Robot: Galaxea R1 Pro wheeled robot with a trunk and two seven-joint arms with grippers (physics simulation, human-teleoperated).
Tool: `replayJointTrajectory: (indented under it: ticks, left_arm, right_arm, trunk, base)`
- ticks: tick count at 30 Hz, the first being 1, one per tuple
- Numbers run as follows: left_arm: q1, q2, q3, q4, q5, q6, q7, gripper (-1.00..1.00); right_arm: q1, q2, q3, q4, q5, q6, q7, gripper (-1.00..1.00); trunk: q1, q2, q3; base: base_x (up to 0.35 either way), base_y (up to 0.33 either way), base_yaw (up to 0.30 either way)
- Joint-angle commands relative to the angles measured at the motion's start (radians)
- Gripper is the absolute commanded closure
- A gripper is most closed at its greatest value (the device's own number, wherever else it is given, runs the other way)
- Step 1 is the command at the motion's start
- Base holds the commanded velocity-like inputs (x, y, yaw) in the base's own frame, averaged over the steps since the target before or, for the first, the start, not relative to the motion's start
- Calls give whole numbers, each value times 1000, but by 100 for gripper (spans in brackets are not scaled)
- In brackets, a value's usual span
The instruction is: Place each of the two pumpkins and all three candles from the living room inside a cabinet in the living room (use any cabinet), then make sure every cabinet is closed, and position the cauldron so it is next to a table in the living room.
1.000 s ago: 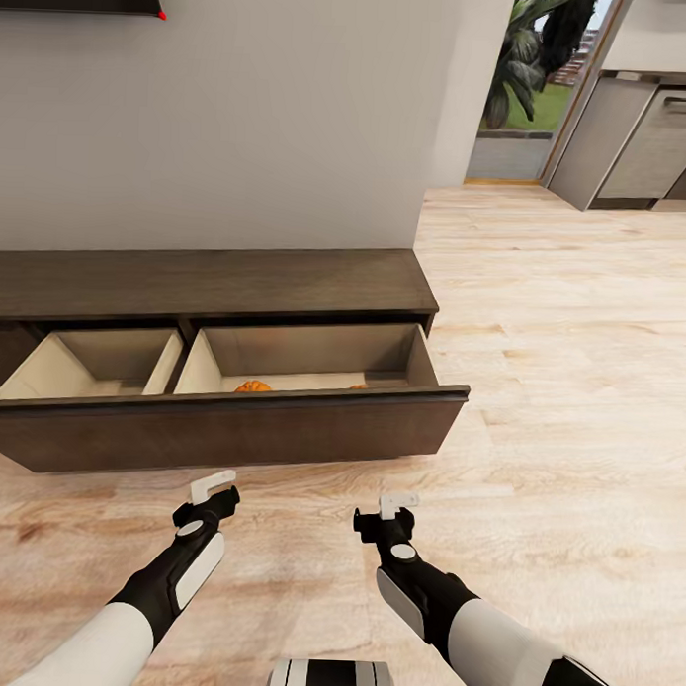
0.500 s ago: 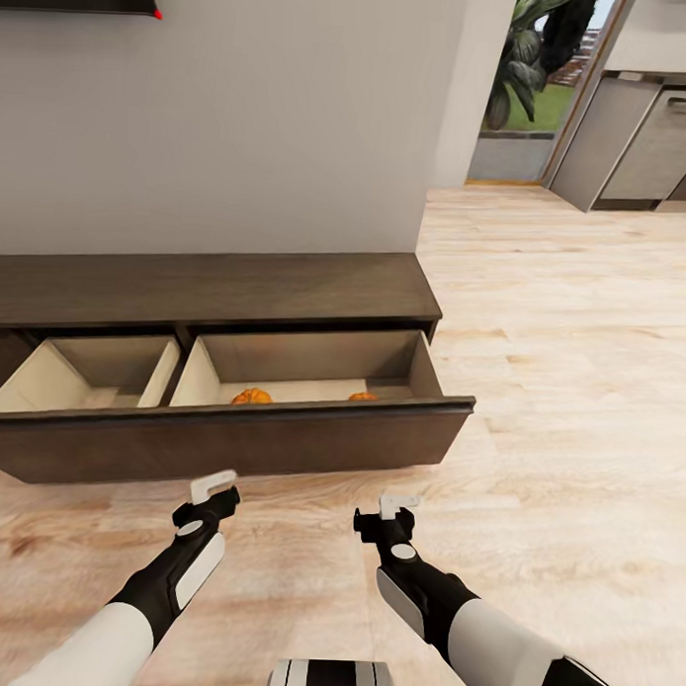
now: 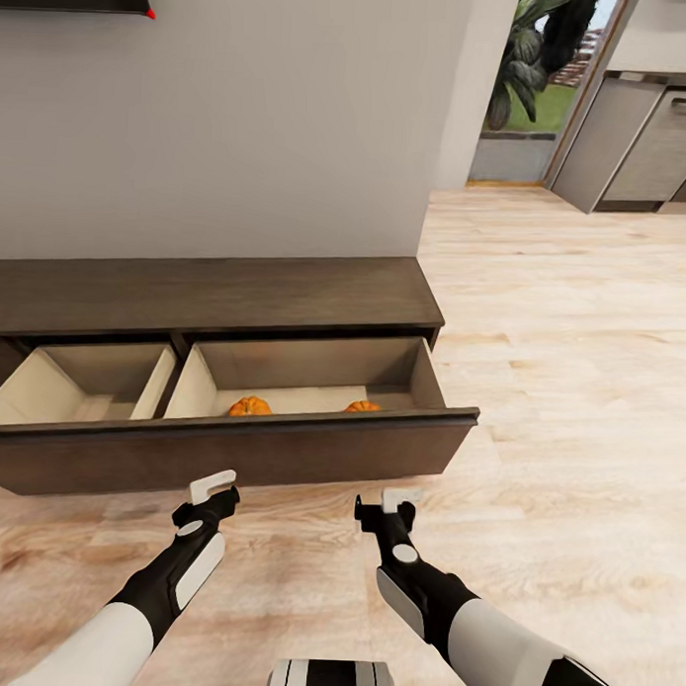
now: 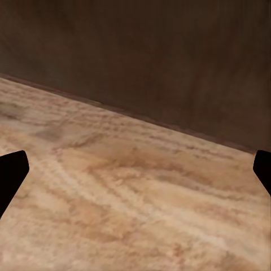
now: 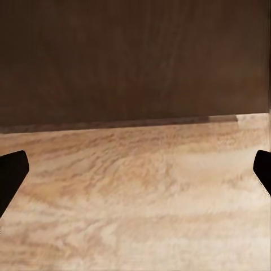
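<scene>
Pumpkins [image 3: 250, 407] [image 3: 362, 407] sit in the cabinet's [image 3: 236, 295] open drawer; we see both jaws spread, empty.

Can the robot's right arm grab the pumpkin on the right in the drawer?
Probably not yet. The right gripper sits low outside the drawer front, which stands between it and the pumpkin; it must lift over first.

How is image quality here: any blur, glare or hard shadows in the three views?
Head view: even, soft light, no glare; the pumpkins in the cabinet drawer look sharp. Left wrist view: wood floor smeared and soft. Right wrist view: similarly soft, with a dark shadow band under the drawer front.
</scene>
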Motion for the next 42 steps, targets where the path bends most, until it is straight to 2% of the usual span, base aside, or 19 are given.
replayJointTrajectory:
  ticks: [1,7,10,12,15,19,24,27,28,31,37,39,42]
  left_arm:
    - [-1,2,-8,-1,8,-5,9,-100]
    - [-1,-3,-9,10,6,-59,8,-100]
    - [-1,-4,-11,51,-7,-153,7,-100]
    - [-1,-5,-32,91,-22,-223,6,-100]
    - [-1,-5,-62,107,-30,-251,7,-100]
    - [-1,-5,-79,114,-34,-267,8,-100]
    - [-1,-5,-83,115,-36,-280,9,-100]
    - [-1,-5,-85,115,-38,-294,8,-100]
    - [0,-4,-90,112,-39,-299,8,-100]
    - [1,-4,-105,106,-39,-312,8,-100]
    - [2,0,-126,103,-40,-340,9,-100]
    - [3,1,-128,103,-40,-346,9,-100]
    - [3,1,-129,104,-40,-352,8,-100]
  right_arm:
    - [-1,-1,8,1,-9,-25,-5,-100]
    - [-1,-2,9,1,-4,-98,-7,-100]
    - [-1,-2,9,0,-4,-116,-7,-100]
    - [-1,-1,9,0,-4,-130,-7,-100]
    - [-1,-1,9,1,-4,-135,-7,-100]
    - [-1,-2,12,-1,-2,-139,-8,-100]
    - [-1,-2,15,-2,0,-144,-8,-100]
    - [-1,-2,15,-4,1,-190,-8,-100]
    - [-1,-2,15,-1,1,-255,-8,-100]
    - [-1,-2,16,-1,1,-303,-8,-100]
    - [-1,-1,17,-4,9,-329,-8,-100]
    - [-1,-2,17,-5,22,-331,-8,-100]
    - [-1,-1,17,-5,72,-337,-8,-100]
  trunk:
    - [0,0,-1]
    - [0,0,-1]
    - [0,0,-1]
    - [0,0,-1]
    - [0,0,-1]
    - [0,0,-1]
    - [0,0,-1]
    - [0,0,-1]
    - [0,0,-1]
    - [0,0,-1]
    - [0,0,-1]
    - [0,0,-1]
    - [0,0,-1]
  base:
    - [6,0,0]
    - [1,0,0]
    - [0,0,0]
    - [0,0,0]
    - [0,0,0]
    - [0,0,0]
    - [0,0,0]
    - [0,0,0]
    - [0,0,0]
    - [0,0,0]
    - [0,0,0]
    - [0,0,0]
    - [0,0,0]
